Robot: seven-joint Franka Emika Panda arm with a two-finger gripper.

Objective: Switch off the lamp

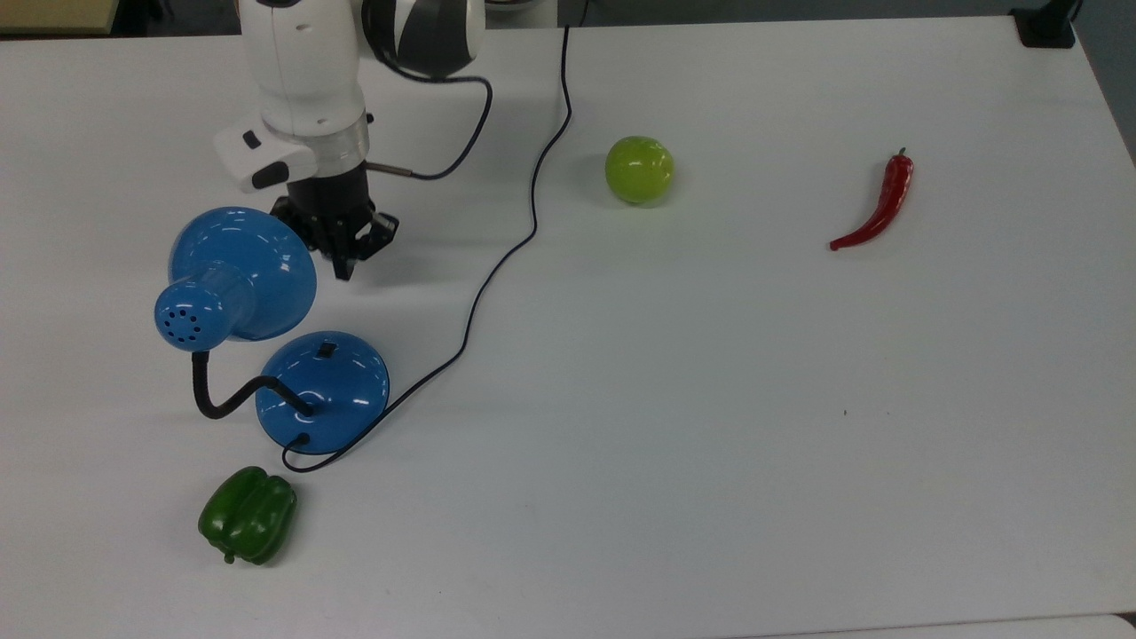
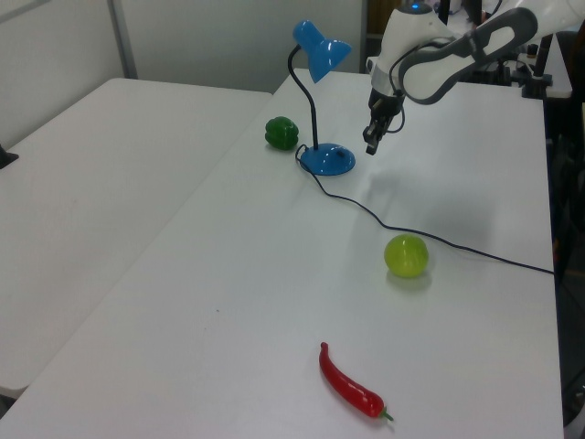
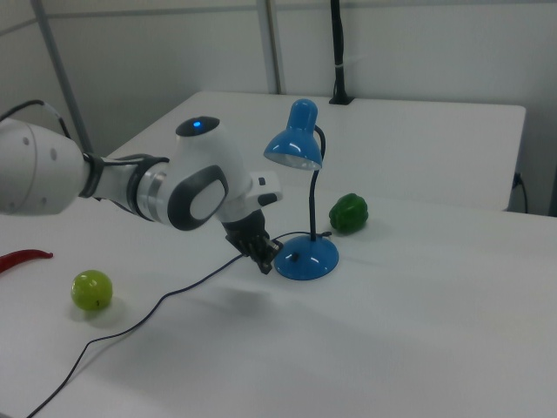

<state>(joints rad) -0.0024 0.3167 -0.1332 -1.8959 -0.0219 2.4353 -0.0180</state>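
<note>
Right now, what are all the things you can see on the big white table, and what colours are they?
Lamp: one, shiny blue with a black bendy neck, at the top view's left; its round base carries a small black switch.
Cord: one, black, running from the lamp base to the top view's upper edge.
Green pepper: one, dark green, just below the lamp in the top view.
Green ball-shaped fruit: one, yellow-green, near the middle.
Chili pepper: one, red, at the top view's right.
Table: one, white.
Robot arm: one, white and black, its dark fingers raised above the table near the lamp shade.
</note>
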